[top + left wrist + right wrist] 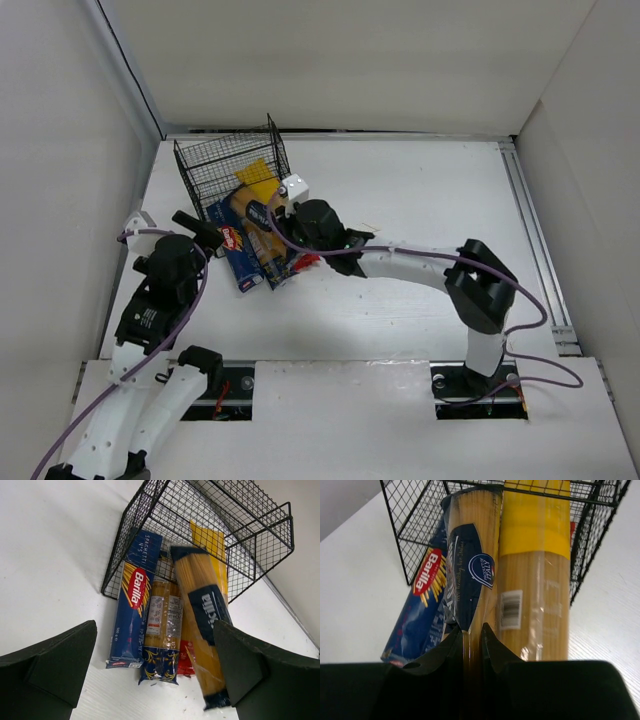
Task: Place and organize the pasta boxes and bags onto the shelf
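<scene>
The black wire shelf (232,165) (235,525) (410,530) stands at the back left. Several spaghetti packs lie side by side at its open front. These are a dark blue box (232,255) (135,600) (420,610), a clear tan-labelled bag (162,625), a red-ended bag (186,662) and a yellow bag (210,540) (535,580) that reaches into the shelf. My right gripper (280,228) (471,632) is shut on the orange-yellow bag with the dark label (262,240) (202,625) (472,570), which points toward the shelf. My left gripper (205,235) (155,667) is open, just short of the packs' near ends and touching none.
The white camera housing on my right wrist is by the shelf's right corner. White walls close the table on the left, back and right. A metal rail (530,230) runs along the right side. The right forearm (400,260) stretches across the middle of the table.
</scene>
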You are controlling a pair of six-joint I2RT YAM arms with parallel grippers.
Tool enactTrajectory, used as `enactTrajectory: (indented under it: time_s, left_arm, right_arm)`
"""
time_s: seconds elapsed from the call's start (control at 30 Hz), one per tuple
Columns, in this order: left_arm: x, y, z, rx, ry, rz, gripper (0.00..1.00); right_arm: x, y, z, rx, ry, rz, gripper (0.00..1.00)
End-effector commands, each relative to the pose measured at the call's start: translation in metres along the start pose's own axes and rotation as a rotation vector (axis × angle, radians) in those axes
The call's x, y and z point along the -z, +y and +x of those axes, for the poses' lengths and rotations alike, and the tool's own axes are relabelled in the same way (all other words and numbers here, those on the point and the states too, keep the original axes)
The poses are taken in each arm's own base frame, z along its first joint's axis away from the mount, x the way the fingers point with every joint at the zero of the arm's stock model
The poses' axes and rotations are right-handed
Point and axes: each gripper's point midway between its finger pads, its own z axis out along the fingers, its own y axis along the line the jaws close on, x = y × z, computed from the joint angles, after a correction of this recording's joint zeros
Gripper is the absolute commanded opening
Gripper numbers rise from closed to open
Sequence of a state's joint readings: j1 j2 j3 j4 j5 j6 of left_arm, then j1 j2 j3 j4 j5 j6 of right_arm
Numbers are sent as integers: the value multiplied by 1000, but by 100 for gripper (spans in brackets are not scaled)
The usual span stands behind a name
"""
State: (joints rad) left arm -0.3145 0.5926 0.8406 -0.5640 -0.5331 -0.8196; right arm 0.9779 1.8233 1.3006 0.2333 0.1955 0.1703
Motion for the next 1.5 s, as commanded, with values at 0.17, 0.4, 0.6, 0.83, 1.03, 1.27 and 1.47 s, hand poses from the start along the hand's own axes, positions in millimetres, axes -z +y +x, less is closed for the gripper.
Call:
enactTrajectory:
  time_s: [0.17,0.4,0.6,0.83,1.03,1.27,1.47]
  left_arm:
    - [8,7,-12,-21,-36,-15,100]
    - [12,18,-11,-21,-53,-31,100]
    - [16,17,-16,-11,-72,-9,100]
    - [22,9,-19,-40,-48,21,100]
    - [26,-14,-12,-53,20,124,100]
    - [17,-42,34,-127,171,304,100]
    - [0,-46,68,-113,230,366,100]
  right_arm:
    - [-38,45,-126,-178,-421,54,0]
    - [-70,44,-121,-181,-466,93,3]
    - [-78,61,-116,-105,-455,1,75]
    - [-28,66,-137,84,-479,-82,100]
    - [43,17,-108,222,-314,58,100]
    - [177,-75,-45,264,-141,312,100]
    - [270,-126,0,244,-72,431,100]
